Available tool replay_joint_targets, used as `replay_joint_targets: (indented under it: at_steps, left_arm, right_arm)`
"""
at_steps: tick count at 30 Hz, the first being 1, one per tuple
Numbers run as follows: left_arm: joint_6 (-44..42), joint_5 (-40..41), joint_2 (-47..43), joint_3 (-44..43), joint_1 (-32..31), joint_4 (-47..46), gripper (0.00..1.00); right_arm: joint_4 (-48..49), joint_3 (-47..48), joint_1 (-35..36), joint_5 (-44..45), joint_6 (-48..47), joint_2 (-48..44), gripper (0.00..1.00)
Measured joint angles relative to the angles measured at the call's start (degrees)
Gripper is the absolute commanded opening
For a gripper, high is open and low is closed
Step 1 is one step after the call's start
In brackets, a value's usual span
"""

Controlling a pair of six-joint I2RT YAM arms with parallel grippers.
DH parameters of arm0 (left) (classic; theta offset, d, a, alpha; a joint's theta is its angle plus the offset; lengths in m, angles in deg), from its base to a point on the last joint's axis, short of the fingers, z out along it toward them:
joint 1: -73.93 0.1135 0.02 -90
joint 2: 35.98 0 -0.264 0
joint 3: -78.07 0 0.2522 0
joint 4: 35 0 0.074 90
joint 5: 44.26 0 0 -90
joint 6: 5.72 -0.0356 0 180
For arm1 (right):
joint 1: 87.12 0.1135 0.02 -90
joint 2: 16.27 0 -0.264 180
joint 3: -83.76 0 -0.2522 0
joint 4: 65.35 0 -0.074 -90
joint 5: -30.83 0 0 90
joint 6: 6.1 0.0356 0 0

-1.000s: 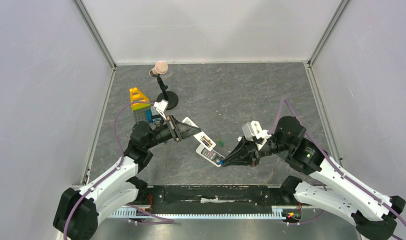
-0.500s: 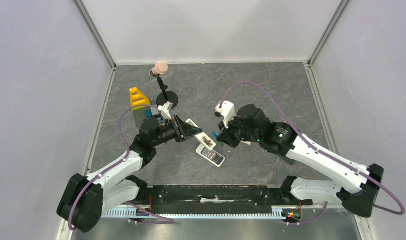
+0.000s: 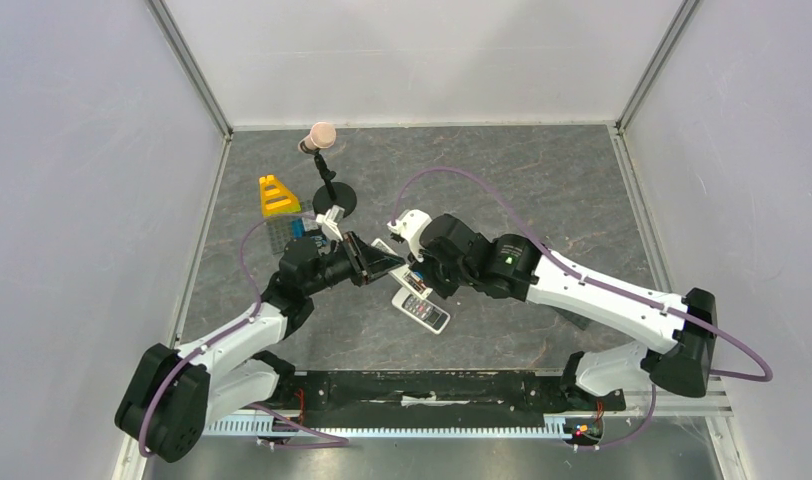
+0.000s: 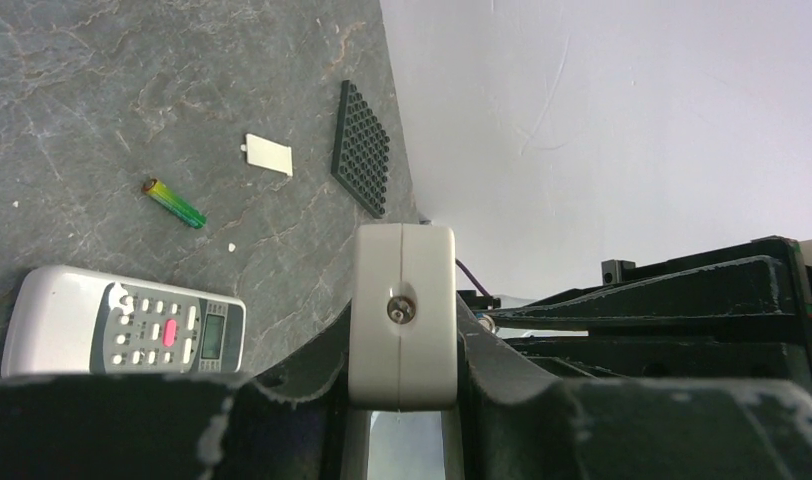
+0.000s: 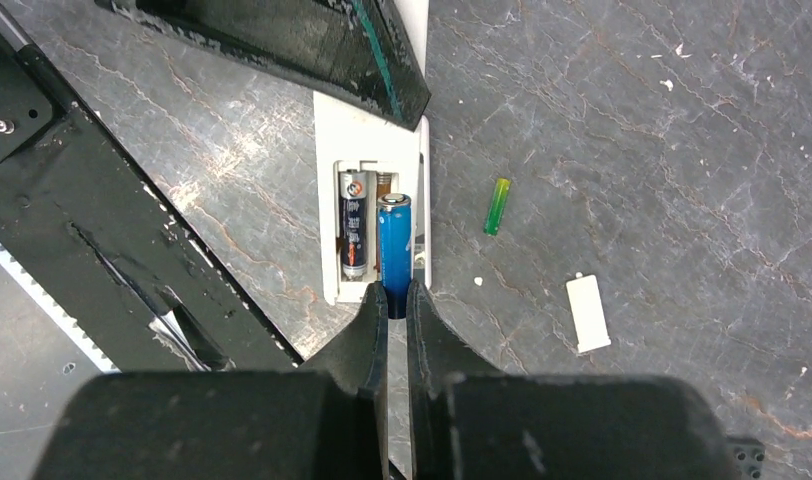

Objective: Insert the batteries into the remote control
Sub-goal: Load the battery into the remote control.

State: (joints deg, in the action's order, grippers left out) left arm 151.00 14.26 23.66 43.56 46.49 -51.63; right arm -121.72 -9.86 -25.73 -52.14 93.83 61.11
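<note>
Reaching toward each other over the table [image 3: 542,190] in the top view, the two arms met at the remote control [image 3: 384,246]. The left pincer [image 3: 390,262] was clamped on it, and the right pincer [image 3: 425,283] was at the open battery compartment in its far end. A second remote [image 3: 424,313], grey button face up, lay just below both pincers. The batteries were too small to make out from there.

From the left wrist, the remote control [image 4: 402,290] showed only as a white end with one screw, gripped between the left pincer's [image 4: 402,350] fingers; its open compartment was out of sight. Beyond the fingers and to one side lay the second remote [image 4: 122,322], a green battery [image 4: 175,203], a white cover [image 4: 269,155] and a black studded plate [image 4: 364,147].

From the right wrist, the right pincer [image 5: 394,300] was clenched on the near end of a blue battery [image 5: 394,245], which ran straight out from the fingertips along the compartment's empty bay. A dark battery [image 5: 353,235] sat in the bay beside it. The remote control [image 5: 367,125] lay white back up, its far end under the left pincer's black finger [image 5: 302,40]. Whether the blue battery touched the bay floor could not be told. The green battery [image 5: 496,206] and white cover [image 5: 588,314] lay apart on the table beside the fingers.
</note>
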Motion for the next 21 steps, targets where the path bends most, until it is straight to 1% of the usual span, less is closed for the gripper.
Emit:
replay_joint_targets:
  at_steps: [10, 15, 21]
  left_arm:
    - [3.54, 1.86, -0.02, 4.46, 0.0, -4.98, 0.02]
    - [5.01, 3.06, -0.37, 5.88, 0.0, -7.48, 0.02]
    - [5.6, 4.07, -1.42, 6.6, 0.0, -8.0, 0.02]
  right_arm:
    - [-2.99, 4.46, 0.92, 2.1, 0.39, 4.83, 0.02]
    - [-4.28, 4.72, 1.09, 2.12, 0.37, 6.23, 0.02]
    - [-5.11, 4.72, 1.14, 2.1, 0.37, 6.43, 0.04]
